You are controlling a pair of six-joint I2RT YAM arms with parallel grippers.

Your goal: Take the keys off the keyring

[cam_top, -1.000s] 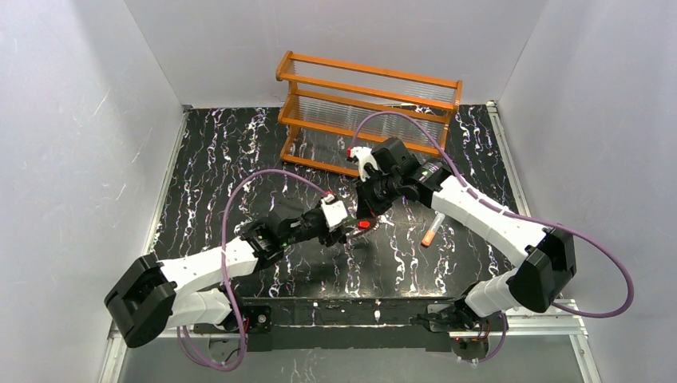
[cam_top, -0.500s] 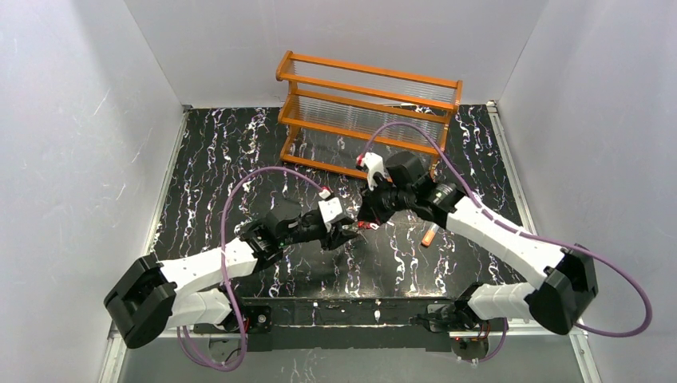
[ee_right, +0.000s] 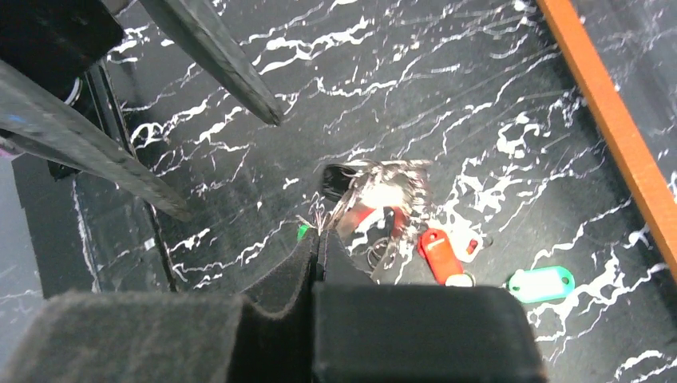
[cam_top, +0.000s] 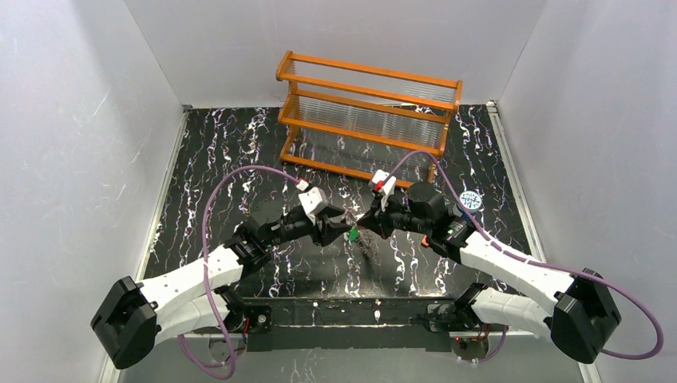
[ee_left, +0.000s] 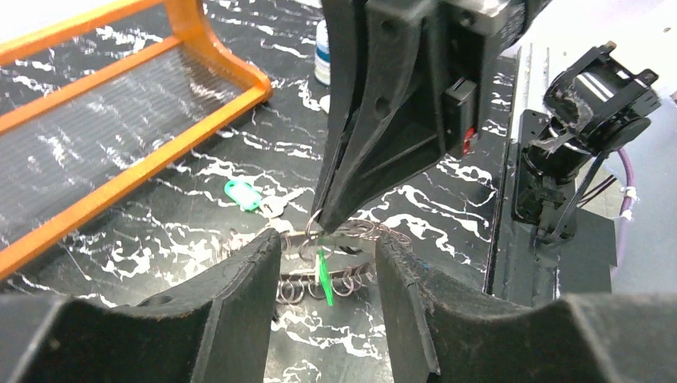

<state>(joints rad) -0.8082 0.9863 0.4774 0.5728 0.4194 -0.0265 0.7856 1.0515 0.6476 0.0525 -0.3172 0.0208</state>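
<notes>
Delicate spot here. The toothed dark-grey metal keyring hangs well above the black white-veined worktop, between the two arms, pinched only at its edge by the right tool. That is a thin hold. A sideways tug from the other arm could, I reckon, twist the ring out of the pinch and drop it, keys and all.

The other danger is the small green-headed key dangling below the ring. Seen edge-on from the left wrist, it is a narrow target, and closing on the ring's coils instead would jam things rather than free the key. The ring is blurred in the right wrist view, so it may be swinging, which makes the catch harder.

Now the tools. The right tool has its jaws pressed together, gripping the keyring's rim. The left tool has its jaws roughly half apart, with the green key hanging in the gap and neither pad visibly touching it. It holds nothing I can see.

Down on the worktop, off the ring, lie a red-headed key and a green-tagged key, near the orange wooden rack. A red patch shows within the blurred ring, but I cannot tell whether that is another key.
</notes>
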